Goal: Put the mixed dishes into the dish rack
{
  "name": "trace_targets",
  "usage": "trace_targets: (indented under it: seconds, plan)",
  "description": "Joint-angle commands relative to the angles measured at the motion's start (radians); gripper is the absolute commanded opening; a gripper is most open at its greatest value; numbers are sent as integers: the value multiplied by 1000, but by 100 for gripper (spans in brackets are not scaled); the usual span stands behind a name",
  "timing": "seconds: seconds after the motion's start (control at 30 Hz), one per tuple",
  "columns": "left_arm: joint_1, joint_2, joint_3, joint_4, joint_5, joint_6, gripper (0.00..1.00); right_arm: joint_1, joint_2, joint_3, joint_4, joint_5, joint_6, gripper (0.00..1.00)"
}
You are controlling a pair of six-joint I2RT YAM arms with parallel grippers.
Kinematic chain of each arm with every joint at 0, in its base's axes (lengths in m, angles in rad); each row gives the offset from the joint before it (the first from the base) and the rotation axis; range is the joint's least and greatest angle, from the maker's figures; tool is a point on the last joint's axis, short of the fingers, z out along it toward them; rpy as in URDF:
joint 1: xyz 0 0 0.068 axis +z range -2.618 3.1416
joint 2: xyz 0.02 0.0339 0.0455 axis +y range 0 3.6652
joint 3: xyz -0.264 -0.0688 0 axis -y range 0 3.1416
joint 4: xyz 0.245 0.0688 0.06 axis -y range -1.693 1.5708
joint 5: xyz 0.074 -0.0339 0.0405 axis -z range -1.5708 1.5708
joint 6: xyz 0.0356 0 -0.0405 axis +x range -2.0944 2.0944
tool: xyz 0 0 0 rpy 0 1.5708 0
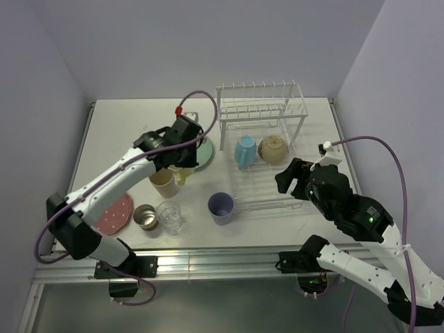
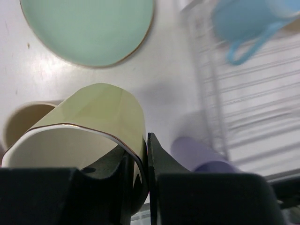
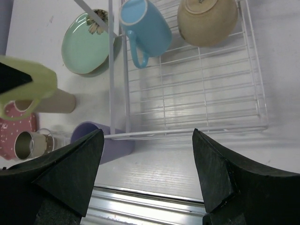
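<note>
White table (image 1: 312, 121) boxed in by lavender walls, with the dish rack (image 1: 295, 111) sitting toward the far right corner. The left gripper (image 2: 140, 164) is clamped on the rim of the yellow cup (image 2: 98, 112), one finger inside and one outside. The cup looks lifted off the table around mid-table, left of the rack, so I'd say we're at the carry step.

Next it needs to swing right, clear the rack's left edge and drop into the bare near half of the basket. The blue cup (image 1: 244, 151) and a tan bowl (image 1: 272, 148) already fill the far part.

The lavender cup (image 1: 220, 207) stands just beside the rack's near left corner, so watch that. The right gripper (image 3: 146, 136) hangs spread wide and empty over the rack's near right side.

Waiting near the left front edge: tan cup (image 1: 164, 182), clear glass (image 1: 168, 216), steel cup (image 1: 145, 216), pink dotted plate (image 1: 114, 214). The mint-green plate (image 2: 89, 28) lies mid-table, left of the rack.
</note>
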Motion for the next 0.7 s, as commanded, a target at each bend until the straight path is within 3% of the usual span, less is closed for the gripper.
trace_targets:
  seconds: [0.0,0.13,0.23,0.5,0.67]
  plan:
    - [2,-112,152,-1,30,3,0,0,25,51,23,-38,7,83]
    - [2,-158,250,26,144,-17,0,0,52,77,37,-87,2,83]
    - [2,-224,232,98,277,-46,0,0,72,110,54,-163,2,83]
    - [2,-439,30,515,540,-176,0,0,101,196,118,-447,7,83]
    - [2,-483,-102,810,688,-365,0,0,117,233,172,-619,15,83]
